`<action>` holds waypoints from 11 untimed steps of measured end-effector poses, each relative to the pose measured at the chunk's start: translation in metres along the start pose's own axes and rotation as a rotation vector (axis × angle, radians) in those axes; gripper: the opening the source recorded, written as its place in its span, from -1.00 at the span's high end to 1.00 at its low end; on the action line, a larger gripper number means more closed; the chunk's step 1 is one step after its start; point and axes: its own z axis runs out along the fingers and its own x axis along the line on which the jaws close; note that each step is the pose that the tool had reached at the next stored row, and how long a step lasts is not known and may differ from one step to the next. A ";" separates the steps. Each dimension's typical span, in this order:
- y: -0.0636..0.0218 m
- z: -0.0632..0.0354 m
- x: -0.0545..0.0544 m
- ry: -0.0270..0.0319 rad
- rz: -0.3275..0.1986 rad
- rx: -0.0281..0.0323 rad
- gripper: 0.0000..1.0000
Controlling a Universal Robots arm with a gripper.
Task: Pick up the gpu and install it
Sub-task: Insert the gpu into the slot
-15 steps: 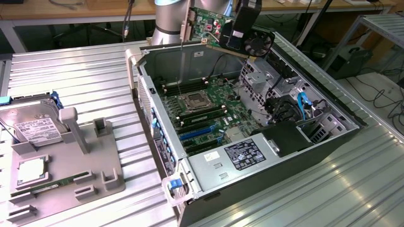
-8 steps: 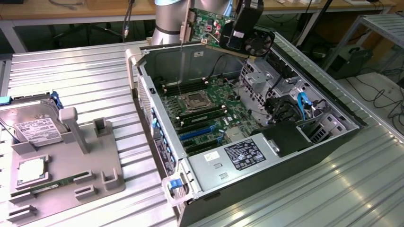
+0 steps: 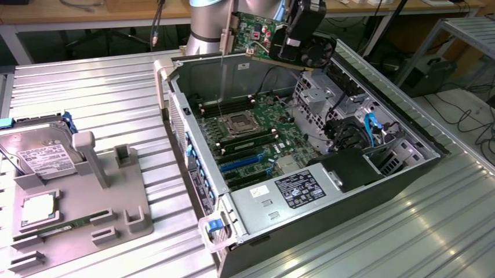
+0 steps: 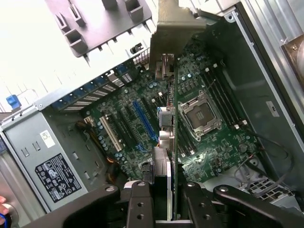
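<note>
gpu (image 3: 249, 32) | clamped between jaws | held above open computer case (image 3: 348, 229)

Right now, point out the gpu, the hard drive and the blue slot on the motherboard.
gpu (image 3: 249, 29): exterior view, green board face.
hard drive (image 3: 46, 158): exterior view, white label.
blue slot (image 4: 144, 121): wrist view, middle of its length.

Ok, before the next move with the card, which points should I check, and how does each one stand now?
1. gpu gripped in the hand: ok.
2. gpu above the open case: ok.
3. Blue slot empty: ok.
4. Card edge aligned with that slot: cannot tell.
5. gpu seated in the board: not ok, it hangs above.
</note>
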 end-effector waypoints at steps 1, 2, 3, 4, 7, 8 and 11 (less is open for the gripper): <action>0.0000 0.0000 0.000 0.0005 -0.016 0.0002 0.44; 0.0000 0.0000 0.000 0.0008 -0.023 0.0002 0.44; 0.0000 0.0000 0.000 0.0011 -0.032 0.0002 0.44; 0.0000 0.0000 0.000 0.0014 -0.041 0.0003 0.44; 0.0000 0.0000 0.000 0.0022 -0.063 0.0005 0.44; 0.0000 0.0000 0.000 0.0024 -0.069 0.0005 0.44; 0.0000 0.0000 0.000 0.0030 -0.086 0.0006 0.44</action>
